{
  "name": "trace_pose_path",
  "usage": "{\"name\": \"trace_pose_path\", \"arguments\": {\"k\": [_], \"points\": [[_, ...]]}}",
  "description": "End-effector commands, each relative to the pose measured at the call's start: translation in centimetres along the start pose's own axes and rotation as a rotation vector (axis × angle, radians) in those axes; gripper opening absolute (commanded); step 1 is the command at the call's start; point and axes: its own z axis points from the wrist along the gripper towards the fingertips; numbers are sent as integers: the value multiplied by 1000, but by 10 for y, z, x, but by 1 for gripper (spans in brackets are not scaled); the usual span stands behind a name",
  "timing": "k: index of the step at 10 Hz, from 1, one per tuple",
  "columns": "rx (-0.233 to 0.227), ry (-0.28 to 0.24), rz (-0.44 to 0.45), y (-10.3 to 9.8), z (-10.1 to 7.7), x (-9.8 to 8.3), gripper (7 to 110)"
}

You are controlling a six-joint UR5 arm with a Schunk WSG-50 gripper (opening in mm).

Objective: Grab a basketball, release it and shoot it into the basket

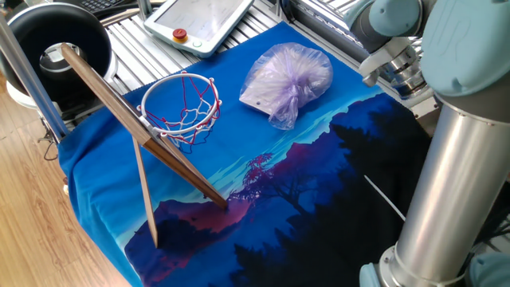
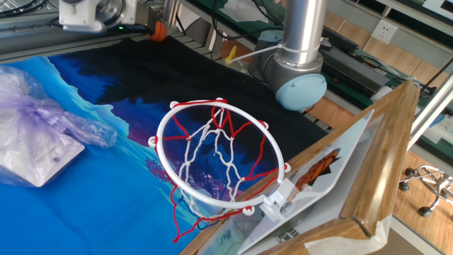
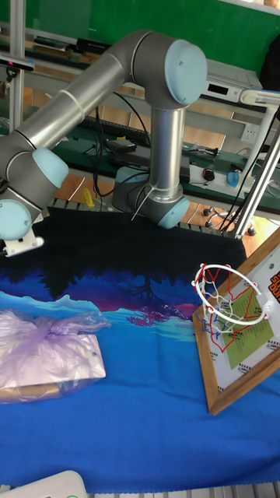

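So your arm was way off at the desk's far edge

The basketball [image 2: 159, 30] sat right at the gripper [image 2: 145, 27] there, well apart from the basket [image 2: 219, 157]; can't tell if the claw was clenched on it. Lilac bag [image 1: 288, 80] lay near that same edge.

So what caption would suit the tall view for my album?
Robot arm stretches away from the mini hoop, a lilac bag lying at the lower left.

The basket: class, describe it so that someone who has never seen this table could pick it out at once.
Start from the blue landscape-print cloth covering the table, then find the slanted wooden backboard near its edge. The basket sticks out from that board: a round rim with a red-and-white string net hanging below. Unlike the crumpled lilac plastic bag lying nearby, it is an open ring held above the cloth.
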Motion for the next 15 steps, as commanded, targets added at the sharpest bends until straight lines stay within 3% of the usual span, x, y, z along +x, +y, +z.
{"name": "trace_pose_path", "arguments": {"k": [1, 4, 5, 7, 8, 9, 11, 14, 15], "points": [[-29, 23, 10, 14, 11, 26, 66], [-37, 55, 45, 47, 27, 80, 66], [-45, 31, 53, 59, 37, 91, 66], [-9, -68, 61, 65, 58, 96, 66], [-8, -80, 49, 67, 56, 101, 66], [33, -119, 59, 56, 53, 95, 66], [43, -276, 17, 45, 40, 62, 66], [41, -391, 6, 47, 26, 30, 66], [49, -454, 4, 45, 20, 16, 66]]}}
